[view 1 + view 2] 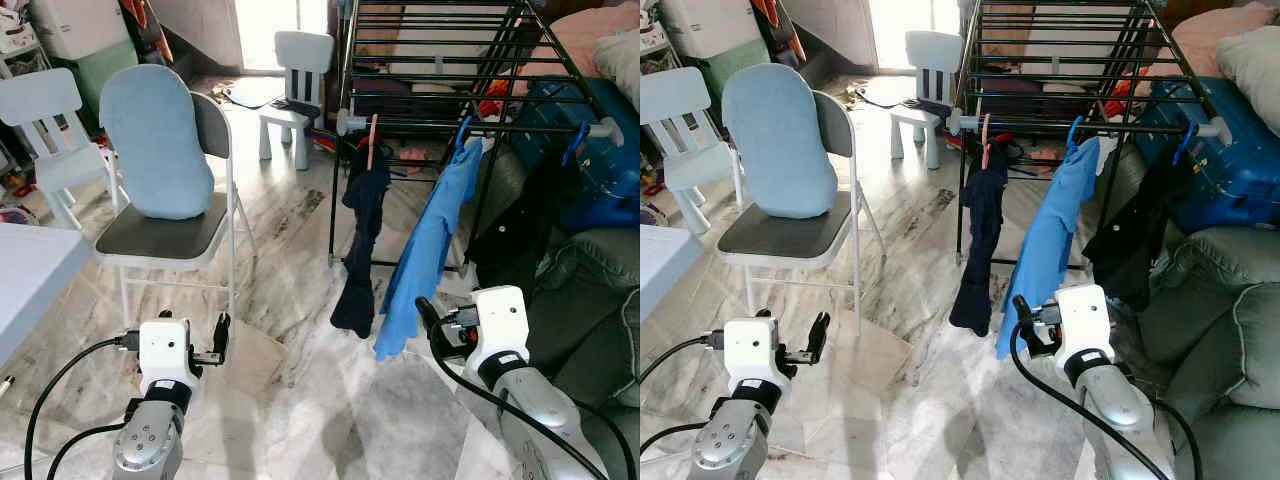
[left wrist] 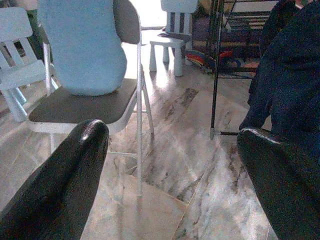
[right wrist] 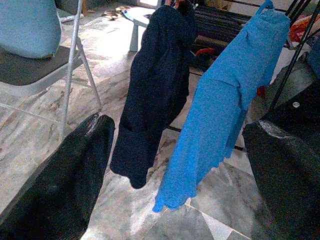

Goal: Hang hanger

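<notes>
Right end effector (image 1: pixel 428 312), jaws wide and empty, near blue shirt (image 1: pixel 428 250) on its blue hanger (image 1: pixel 463 130) at the drying rack's (image 1: pixel 440 60) front rail; garments limp and light, hanger stiff: grasp below the hook; left end effector (image 1: pixel 220 335) wide, idle

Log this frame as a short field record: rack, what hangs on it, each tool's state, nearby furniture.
rack: black drying rack, standing on the marble floor
garments on front rail: navy garment on a pink hanger; blue shirt on a blue hanger; black garment on another blue hanger
left tool: open, empty, low, near the folding chair
right tool: open, empty, just beside the blue shirt's lower part
furniture: folding chair with a light blue cushion; green sofa to the right
</notes>
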